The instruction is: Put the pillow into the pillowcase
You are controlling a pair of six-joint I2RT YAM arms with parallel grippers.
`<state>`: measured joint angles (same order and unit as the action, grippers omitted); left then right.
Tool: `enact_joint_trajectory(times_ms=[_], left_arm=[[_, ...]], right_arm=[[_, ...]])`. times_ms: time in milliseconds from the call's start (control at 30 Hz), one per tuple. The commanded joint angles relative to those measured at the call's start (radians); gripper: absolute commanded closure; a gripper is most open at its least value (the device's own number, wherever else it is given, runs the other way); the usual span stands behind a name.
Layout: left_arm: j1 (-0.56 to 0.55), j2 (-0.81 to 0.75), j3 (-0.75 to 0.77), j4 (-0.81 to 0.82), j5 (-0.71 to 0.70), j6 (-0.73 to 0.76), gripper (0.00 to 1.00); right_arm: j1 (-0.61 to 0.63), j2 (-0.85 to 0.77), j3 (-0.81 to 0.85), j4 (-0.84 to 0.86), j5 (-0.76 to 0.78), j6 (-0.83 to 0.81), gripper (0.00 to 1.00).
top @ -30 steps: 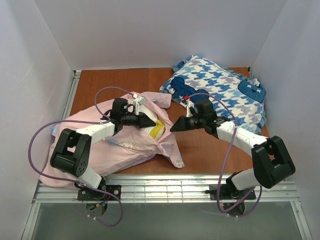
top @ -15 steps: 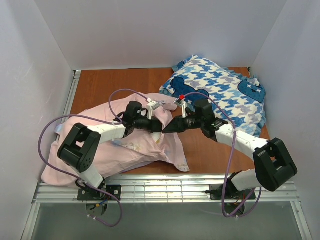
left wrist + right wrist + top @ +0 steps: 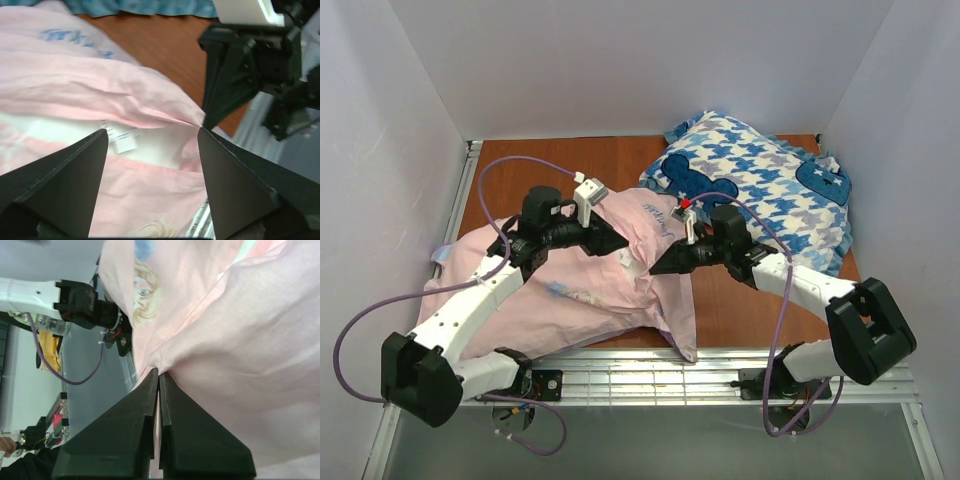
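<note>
The pale pink pillowcase [image 3: 570, 295] lies spread over the left half of the table, and it also fills the left wrist view [image 3: 95, 85] and the right wrist view [image 3: 250, 340]. Inside its mouth shows a white strip of the pillow [image 3: 160, 147] with its small tag [image 3: 124, 142]; from above only a white sliver of the pillow [image 3: 633, 263] peeks out. My left gripper [image 3: 613, 240] [image 3: 151, 131] hangs open just before that mouth, holding nothing. My right gripper [image 3: 656, 268] [image 3: 158, 372] is shut on the upper hem of the pillowcase, and its fingertips [image 3: 206, 117] pinch the fabric right beside my left fingers.
A blue-and-white houndstooth cushion [image 3: 760, 185] [image 3: 150, 7] lies at the back right. Bare wooden table [image 3: 740, 310] shows under my right arm. White walls close in three sides, and a metal rail [image 3: 650, 362] runs along the near edge.
My left gripper has opened and let go. The pink fabric now covers the yellow pillow edge seen earlier. My right gripper, still pinching the hem, has shifted left and nearer.
</note>
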<state>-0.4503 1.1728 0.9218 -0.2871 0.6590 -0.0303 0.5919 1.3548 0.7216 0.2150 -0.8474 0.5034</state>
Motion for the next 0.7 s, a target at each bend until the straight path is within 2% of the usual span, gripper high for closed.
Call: enact_joint_trajectory(times_ms=[0, 100, 200, 300, 333, 500, 667], left_arm=[[0.012, 0.02, 0.034, -0.182, -0.291, 0.008, 0.31], [0.012, 0.097, 0.064, -0.132, -0.335, -0.025, 0.32], [0.012, 0.154, 0.072, -0.066, -0.398, -0.063, 0.32], [0.021, 0.228, 0.097, -0.073, -0.491, -0.105, 0.33], [0.024, 0.246, 0.101, -0.076, -0.504, -0.123, 0.35], [0.022, 0.304, 0.106, -0.029, -0.412, -0.157, 0.46], [0.022, 0.372, 0.084, 0.055, -0.286, -0.212, 0.46]], right_arm=[[0.034, 0.096, 0.019, -0.048, -0.019, -0.104, 0.99], [0.1, 0.174, 0.097, -0.194, -0.125, -0.23, 0.99], [0.137, 0.239, 0.18, -0.368, -0.13, -0.36, 0.99], [0.128, 0.248, 0.318, -0.53, -0.102, -0.5, 0.64], [0.112, 0.238, 0.352, -0.621, -0.052, -0.541, 0.63], [0.03, 0.146, 0.449, -0.637, 0.088, -0.563, 0.64], [-0.01, 0.178, 0.435, -0.643, 0.24, -0.614, 0.6]])
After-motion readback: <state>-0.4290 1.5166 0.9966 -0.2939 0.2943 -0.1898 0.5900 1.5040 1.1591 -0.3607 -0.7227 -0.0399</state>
